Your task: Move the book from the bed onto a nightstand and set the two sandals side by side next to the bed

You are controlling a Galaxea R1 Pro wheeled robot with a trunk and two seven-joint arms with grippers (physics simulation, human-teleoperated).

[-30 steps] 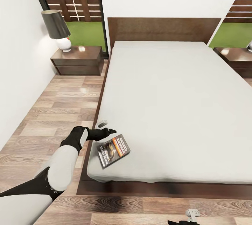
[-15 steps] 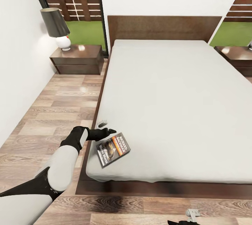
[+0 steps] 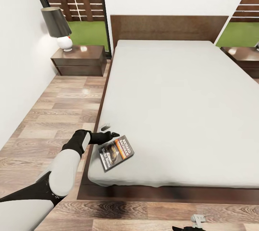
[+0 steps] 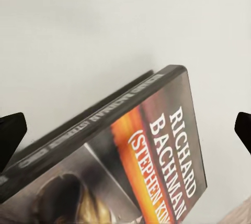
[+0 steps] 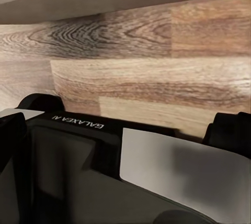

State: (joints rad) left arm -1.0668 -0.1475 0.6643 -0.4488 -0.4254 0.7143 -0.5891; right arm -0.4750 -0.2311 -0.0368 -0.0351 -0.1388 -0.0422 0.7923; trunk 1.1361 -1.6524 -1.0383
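Observation:
The book (image 3: pixel 116 153), dark with an orange band and white lettering, lies flat near the front left corner of the bed (image 3: pixel 180 105). My left gripper (image 3: pixel 110 131) hovers open just beyond the book's far left edge, over the mattress edge. In the left wrist view the book (image 4: pixel 130 166) lies between the spread fingertips (image 4: pixel 10 135), untouched. My right gripper (image 3: pixel 194 223) hangs low over the floor in front of the bed; its fingers (image 5: pixel 232 130) stand apart with nothing between them. The sandals are out of view.
A dark nightstand (image 3: pixel 80 60) with a black-shaded lamp (image 3: pixel 57 26) stands left of the headboard, and a second nightstand (image 3: pixel 242 57) stands at the right. A strip of wood floor (image 3: pixel 61 108) runs between the bed and the white left wall.
The whole picture has shifted slightly, so the camera moved. The left arm and the book are slightly closer to each other.

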